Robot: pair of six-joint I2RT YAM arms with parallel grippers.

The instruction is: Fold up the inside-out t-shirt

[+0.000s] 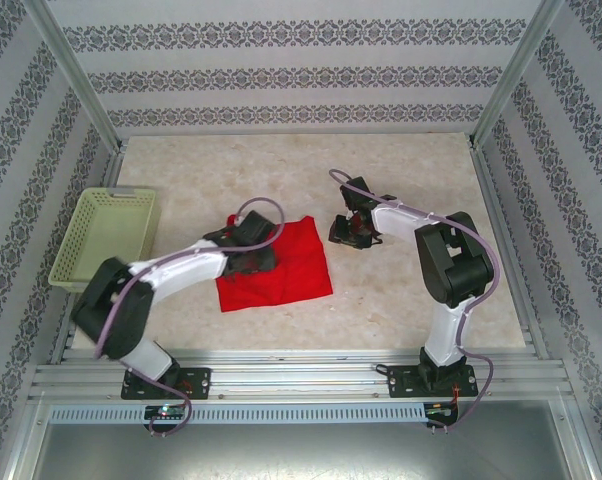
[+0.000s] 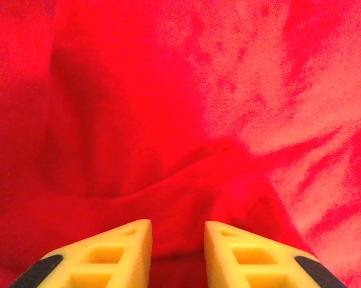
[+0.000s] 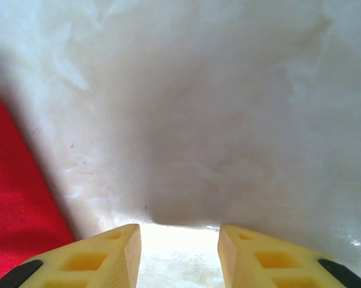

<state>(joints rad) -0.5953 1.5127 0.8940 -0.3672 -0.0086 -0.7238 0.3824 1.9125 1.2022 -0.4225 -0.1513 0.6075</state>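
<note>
The shirt (image 1: 281, 262) lies in a compact square, nearly done, maybe one fold left. Left pincer (image 2: 177, 233) apart over cloth; right pincer (image 3: 179, 233) apart, empty, above bare counter (image 1: 411, 300).

Pale walls (image 1: 281, 60) banded with grey ornamental stripes enclose the far, left and right sides. The cream marbled tabletop (image 1: 401, 300) is evenly lit; aluminium rails (image 1: 301, 380) line its near edge.

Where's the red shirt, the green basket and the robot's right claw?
red shirt (image 1: 296, 265): top view, on its flat right half.
green basket (image 1: 106, 240): top view, on its bare floor.
right gripper (image 3: 178, 231): right wrist view, midway between its yellow fingertips.
</note>
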